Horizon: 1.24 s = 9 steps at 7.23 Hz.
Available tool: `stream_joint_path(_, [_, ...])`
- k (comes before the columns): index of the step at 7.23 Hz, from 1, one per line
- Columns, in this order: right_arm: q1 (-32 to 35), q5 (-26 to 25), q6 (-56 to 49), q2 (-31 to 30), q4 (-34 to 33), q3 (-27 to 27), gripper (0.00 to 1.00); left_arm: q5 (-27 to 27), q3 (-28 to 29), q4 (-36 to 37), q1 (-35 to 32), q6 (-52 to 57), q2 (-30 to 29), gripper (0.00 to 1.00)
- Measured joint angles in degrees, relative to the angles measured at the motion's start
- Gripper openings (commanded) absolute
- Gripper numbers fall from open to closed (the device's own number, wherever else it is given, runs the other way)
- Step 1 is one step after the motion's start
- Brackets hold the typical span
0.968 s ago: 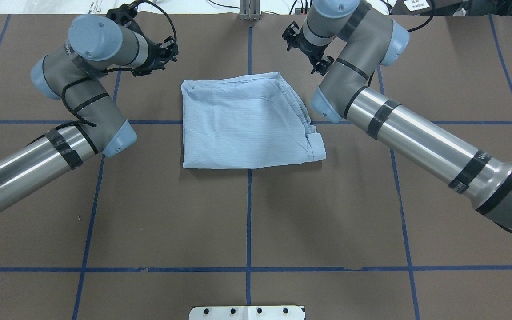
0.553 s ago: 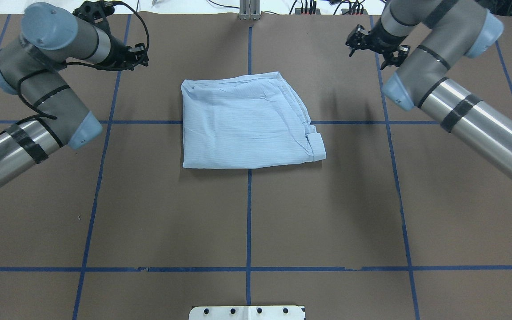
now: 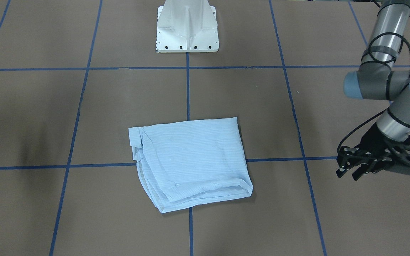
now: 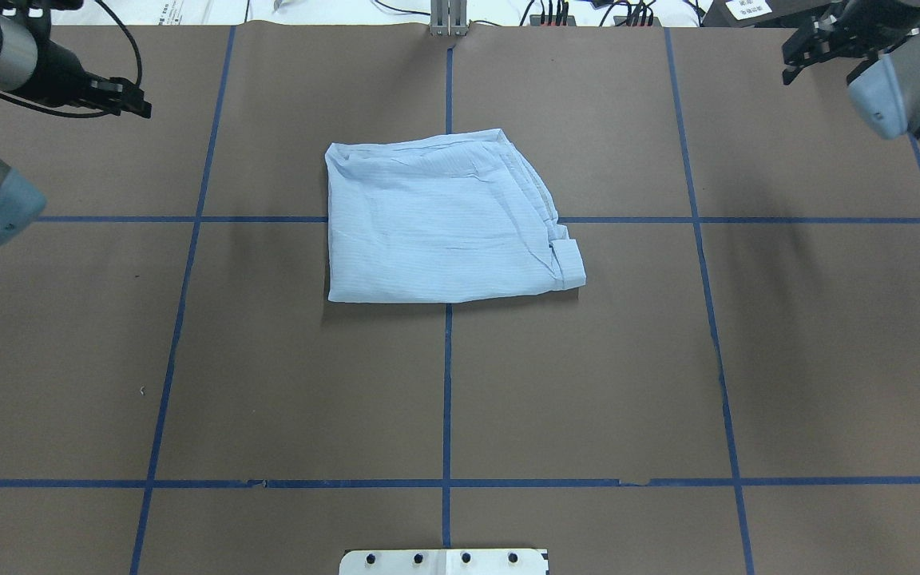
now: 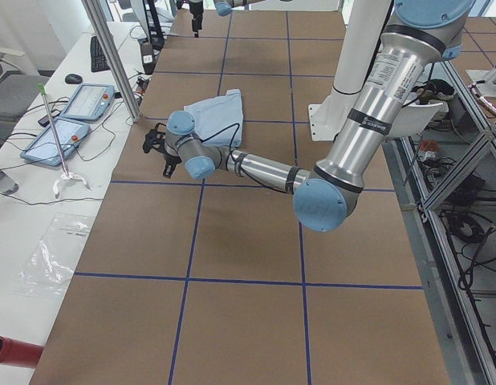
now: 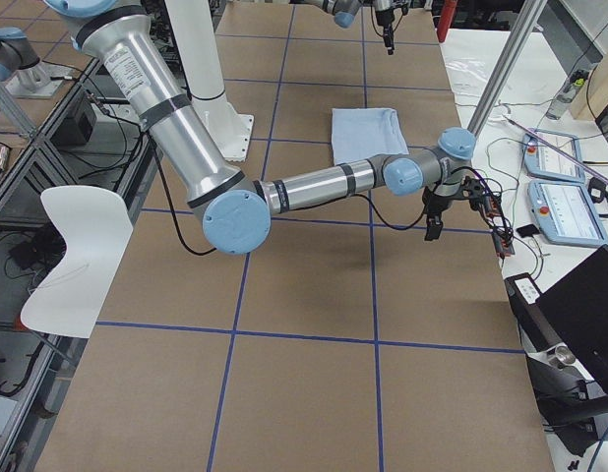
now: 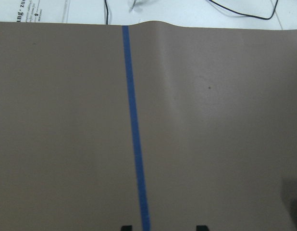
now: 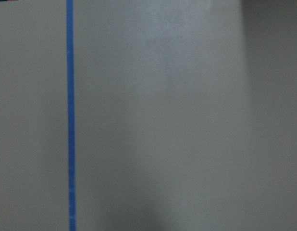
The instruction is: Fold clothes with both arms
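The pale-blue striped shirt [image 4: 444,220] lies folded into a rough rectangle at the middle of the brown table, also seen in the front view [image 3: 190,163]. Neither gripper touches it. My left gripper [image 4: 136,102] hovers far to the shirt's left near the far table edge; in the front view [image 3: 348,174] its fingers stand apart and hold nothing. The left wrist view shows only bare table and blue tape between the fingertips [image 7: 125,227]. My right gripper [image 4: 807,56] hangs over the far right corner, jaws spread and nothing in them.
The white pedestal base [image 3: 187,28] stands at the robot's side of the table. Blue tape lines [image 4: 448,399] grid the brown surface. Beyond the far edge, a side table carries tablets [image 5: 71,104] and cables. A white chair [image 6: 78,256] stands beside the table.
Both arms have swung outward from beside the shirt toward the far left and far right corners. The shirt has not moved.
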Motion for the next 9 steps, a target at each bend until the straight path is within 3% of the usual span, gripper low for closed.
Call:
stream_joint_path(1, [2.17, 0.44, -6.26, -3.58, -2.48, 3.31, 1.00, -1.33, -1.28, 0.20, -2.90, 6.67, 2.86, 1.00])
stream_joint_path(3, [4.72, 0.72, -14.67, -11.24, -4.55, 8.87, 1.00, -3.48, -2.48, 2.43, -8.60, 18.92, 6.95, 1.00])
stream_joint_path(5, [7.85, 2.12, -20.90, -18.45, -4.90, 12.58, 1.00, -9.51, -5.07, 4.12, -12.63, 26.09, 12.48, 1.00])
stream_joint_path(9, [11.17, 3.71, -25.19, -27.26, -4.88, 18.48, 1.00, -10.11, -19.67, 4.77, -16.54, 28.76, 27.73, 1.00])
